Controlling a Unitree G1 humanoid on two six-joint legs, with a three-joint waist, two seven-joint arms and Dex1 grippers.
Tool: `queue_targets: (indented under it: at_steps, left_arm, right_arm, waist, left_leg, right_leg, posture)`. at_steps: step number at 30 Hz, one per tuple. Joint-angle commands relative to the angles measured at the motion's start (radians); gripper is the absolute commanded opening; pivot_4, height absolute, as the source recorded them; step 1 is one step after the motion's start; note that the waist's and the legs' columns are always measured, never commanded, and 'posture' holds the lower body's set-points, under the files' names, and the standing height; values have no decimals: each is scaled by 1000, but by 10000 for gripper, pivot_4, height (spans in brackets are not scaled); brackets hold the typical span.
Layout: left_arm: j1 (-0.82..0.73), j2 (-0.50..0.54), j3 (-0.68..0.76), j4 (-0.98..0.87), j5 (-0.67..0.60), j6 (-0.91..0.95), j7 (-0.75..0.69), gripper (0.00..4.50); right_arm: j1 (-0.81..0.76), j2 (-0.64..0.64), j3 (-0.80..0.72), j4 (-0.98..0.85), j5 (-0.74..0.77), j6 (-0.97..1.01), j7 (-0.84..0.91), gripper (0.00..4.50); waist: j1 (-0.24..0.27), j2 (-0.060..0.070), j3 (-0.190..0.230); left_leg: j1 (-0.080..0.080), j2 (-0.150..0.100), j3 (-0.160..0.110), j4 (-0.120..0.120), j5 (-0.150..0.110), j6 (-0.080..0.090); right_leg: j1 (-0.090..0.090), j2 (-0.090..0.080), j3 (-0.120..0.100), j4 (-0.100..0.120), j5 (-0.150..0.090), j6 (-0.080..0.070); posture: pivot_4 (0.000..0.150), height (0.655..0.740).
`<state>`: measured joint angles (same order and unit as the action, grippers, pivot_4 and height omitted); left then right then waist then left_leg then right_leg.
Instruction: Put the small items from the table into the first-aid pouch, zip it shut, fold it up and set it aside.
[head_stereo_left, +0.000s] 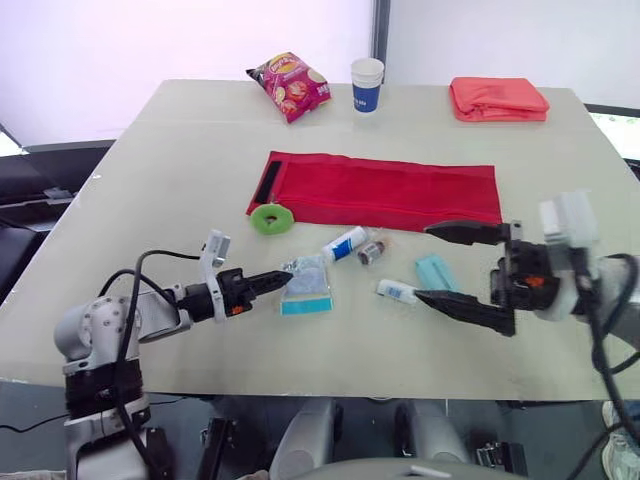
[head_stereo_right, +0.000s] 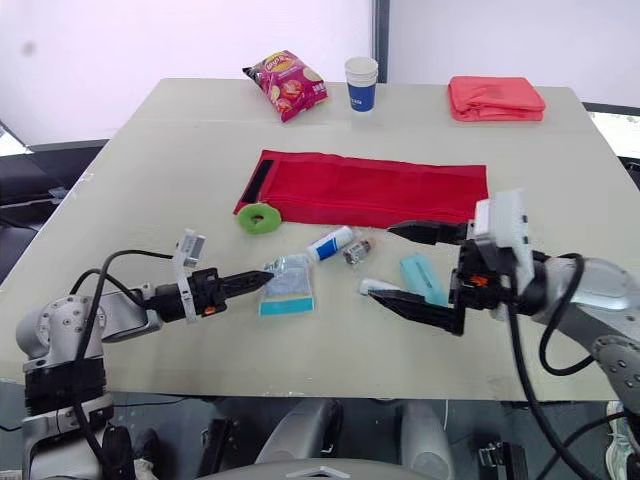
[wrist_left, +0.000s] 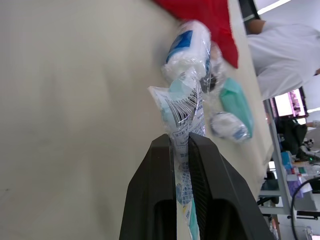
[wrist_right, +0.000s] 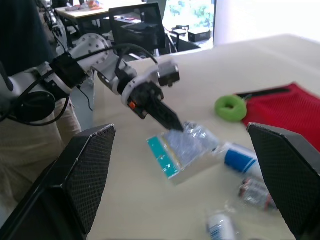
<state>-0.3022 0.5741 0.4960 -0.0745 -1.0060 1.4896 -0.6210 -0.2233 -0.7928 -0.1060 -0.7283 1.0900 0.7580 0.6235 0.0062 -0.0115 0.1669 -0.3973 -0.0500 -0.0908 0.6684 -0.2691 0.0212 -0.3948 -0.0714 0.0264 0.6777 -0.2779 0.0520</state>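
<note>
Silver-grey arms (head_stereo_left: 95, 325), looping black cables (head_stereo_right: 516, 340), white wrist blocks (head_stereo_left: 568, 222), black tapered fingers (head_stereo_left: 465, 305), small orange marks (head_stereo_left: 531, 282)

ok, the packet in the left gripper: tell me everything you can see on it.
The packet is a flat sachet of clear, crinkly plastic with a teal band along its near edge and pale contents. The left wrist view shows a printed barcode on it. It sits low over the table, in front of the red pouch, with the white-and-blue tube close by its far corner. The left gripper is shut on its left edge. Whether it rests flat cannot be told.
</note>
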Motion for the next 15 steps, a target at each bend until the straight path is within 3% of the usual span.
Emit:
queue_targets:
  at_steps: [1, 8, 15]
  left_arm:
    - [-15, 31, 132, -58, -128, 55, 3, 271]
    - [-88, -52, 237, -114, -373, 65, 246, 271]
    - [-84, -116, 84, -185, -698, -177, 602, 271]
  right_arm:
    - [-28, 62, 48, -8, 127, 74, -167, 45000]
    - [-79, 181, 121, 111, 313, 188, -508, 45000]
    - [-198, 352, 184, 260, 452, 193, -699, 45000]
  waist:
    - [-6, 0, 0]
    - [-9, -1, 0]
    - [-23, -2, 0]
  left_leg:
    - [0, 0, 0, 0, 0, 0]
    - [0, -1, -2, 0, 0, 0]
    - [0, 0, -1, 0, 1, -1]
  right_leg:
    - [0, 0, 0, 0, 0, 0]
    - [0, 0, -1, 0, 0, 0]
    - [-1, 1, 1, 1, 0, 0]
  posture:
    - [1500, 7400]
    - [1500, 7400]
    - [1500, 7400]
